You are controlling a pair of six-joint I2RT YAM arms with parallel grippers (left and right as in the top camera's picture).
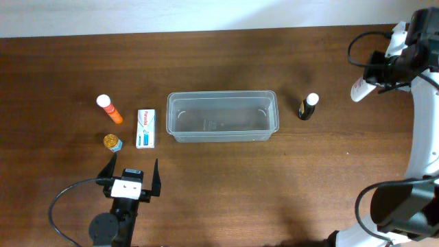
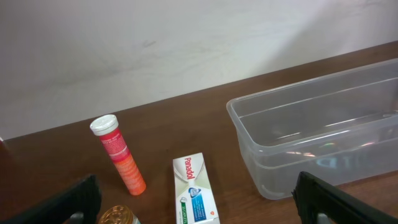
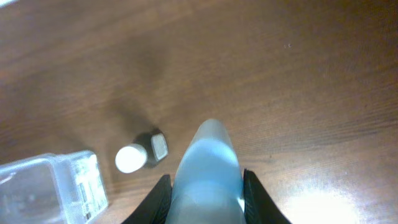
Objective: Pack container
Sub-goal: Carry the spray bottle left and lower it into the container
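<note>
Pinching a white tube (image 3: pixel 208 168), the right fingers (image 3: pixel 254 196) are clamped on its sides above the tabletop (image 1: pixel 226 185). Left fingers (image 1: pixel 156 175) spread wide, holding nothing. Clear container (image 1: pixel 219 94) sits open-side up, ahead and right of the left fingers, well left of the right fingers, looks empty. Dark bottle (image 1: pixel 309 108) stands between container and right fingers. Box (image 1: pixel 145 128), orange tube (image 1: pixel 110 110), gold-capped jar (image 1: pixel 112 143) lie just ahead of the left fingers. Container likely light, thin-walled, flexy, slick; best gripped over the rim at a short end, not squeezed across.
</note>
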